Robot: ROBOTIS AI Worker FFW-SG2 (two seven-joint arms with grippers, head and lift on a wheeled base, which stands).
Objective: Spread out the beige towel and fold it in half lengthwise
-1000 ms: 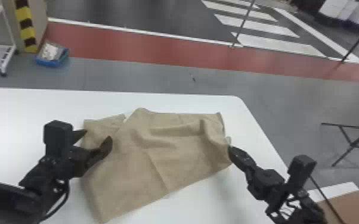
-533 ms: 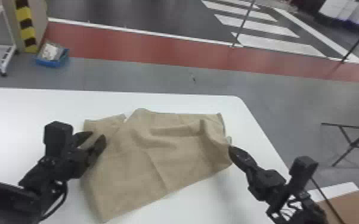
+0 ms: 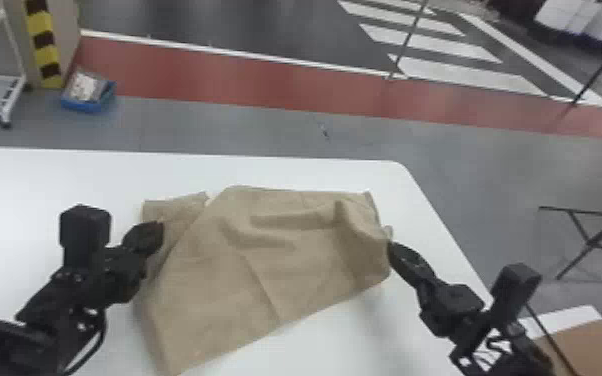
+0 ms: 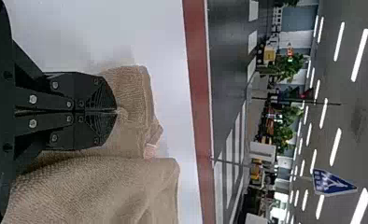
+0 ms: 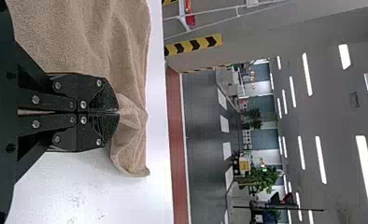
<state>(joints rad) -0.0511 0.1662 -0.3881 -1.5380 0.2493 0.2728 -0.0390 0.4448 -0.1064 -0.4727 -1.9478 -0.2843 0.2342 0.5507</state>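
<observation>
Left gripper (image 4: 116,111) and right gripper (image 5: 118,112) both closed, pinching the beige towel (image 3: 265,245) at its left part and right edge respectively; neither is nearer. Towel lies between them on the white table (image 3: 175,167), long axis slanting near-left to far-right. Versus earlier: left fingers, then parted, now meet; right gripper essentially unmoved.

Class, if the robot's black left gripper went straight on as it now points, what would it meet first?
Likely the beige cloth towel: its bunched folds sit right before the closed left gripper, though depth beyond is unclear.
</observation>
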